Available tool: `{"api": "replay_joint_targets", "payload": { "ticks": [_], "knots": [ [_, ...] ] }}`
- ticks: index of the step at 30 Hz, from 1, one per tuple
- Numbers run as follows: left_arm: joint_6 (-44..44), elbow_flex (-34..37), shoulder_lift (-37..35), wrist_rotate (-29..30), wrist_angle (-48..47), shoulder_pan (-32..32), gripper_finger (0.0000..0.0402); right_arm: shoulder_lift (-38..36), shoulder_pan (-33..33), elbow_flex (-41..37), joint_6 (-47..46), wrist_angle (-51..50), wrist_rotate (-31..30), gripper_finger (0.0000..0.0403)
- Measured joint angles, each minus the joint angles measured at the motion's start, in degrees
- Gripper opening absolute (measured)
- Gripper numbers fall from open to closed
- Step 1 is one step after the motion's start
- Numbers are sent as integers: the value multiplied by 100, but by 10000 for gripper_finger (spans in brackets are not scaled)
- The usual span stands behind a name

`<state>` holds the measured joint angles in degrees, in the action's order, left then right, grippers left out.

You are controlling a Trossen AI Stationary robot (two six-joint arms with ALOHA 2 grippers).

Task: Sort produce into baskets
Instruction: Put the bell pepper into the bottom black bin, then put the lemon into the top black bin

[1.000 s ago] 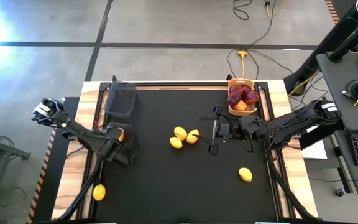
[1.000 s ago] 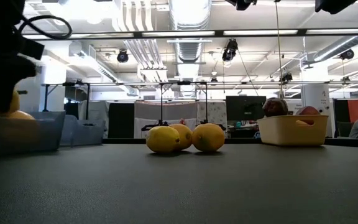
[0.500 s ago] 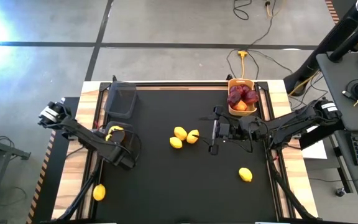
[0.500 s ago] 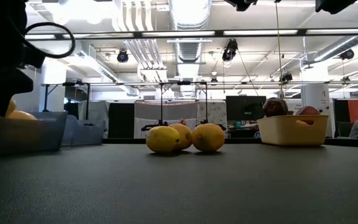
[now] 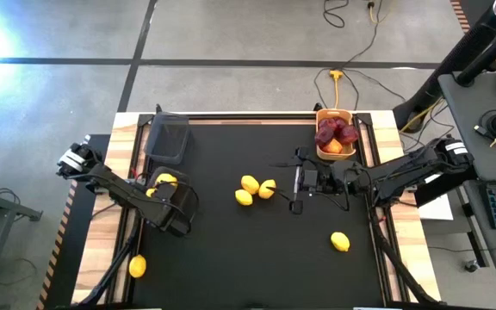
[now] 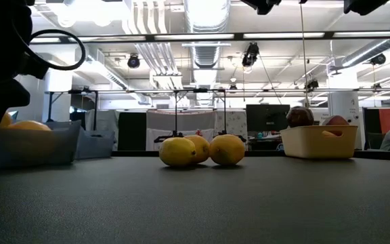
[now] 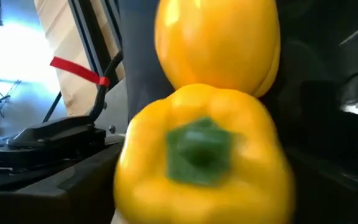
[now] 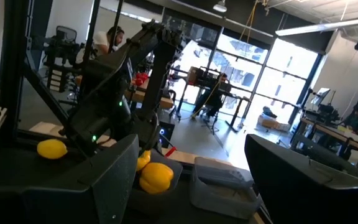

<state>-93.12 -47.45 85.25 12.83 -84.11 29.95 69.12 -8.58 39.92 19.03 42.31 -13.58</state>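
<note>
Left tool point(image 5: 164, 183) has shifted right with pepper point(image 7: 204, 162).

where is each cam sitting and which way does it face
High: overhead, straight down on table, both arms.
Low: table height, level across at three lemons; arm parts at top.
Left wrist: close on yellow peppers; no fingers show.
Right wrist: across table past its fingers at left arm.
High and low share the lemons.
</note>
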Motion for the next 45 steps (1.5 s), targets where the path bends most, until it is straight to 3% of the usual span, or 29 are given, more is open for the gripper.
{"api": "replay_joint_targets", "payload": {
  "ticks": [14, 26, 35, 45],
  "knots": [
    [38, -14, 0, -36, -21, 0, 342, 0, 0, 0, 2, -16, 0, 286],
    [164, -40, 0, -82, 21, 0, 388, 0, 0, 0, 2, -16, 1, 286],
    [-111, -61, 0, -360, 33, -7, 390, -2, 0, 0, 2, -14, 0, 286],
    [-143, -444, -2, -10, -88, -7, 389, 0, 0, 0, 2, -14, 0, 286]
  ]
}}
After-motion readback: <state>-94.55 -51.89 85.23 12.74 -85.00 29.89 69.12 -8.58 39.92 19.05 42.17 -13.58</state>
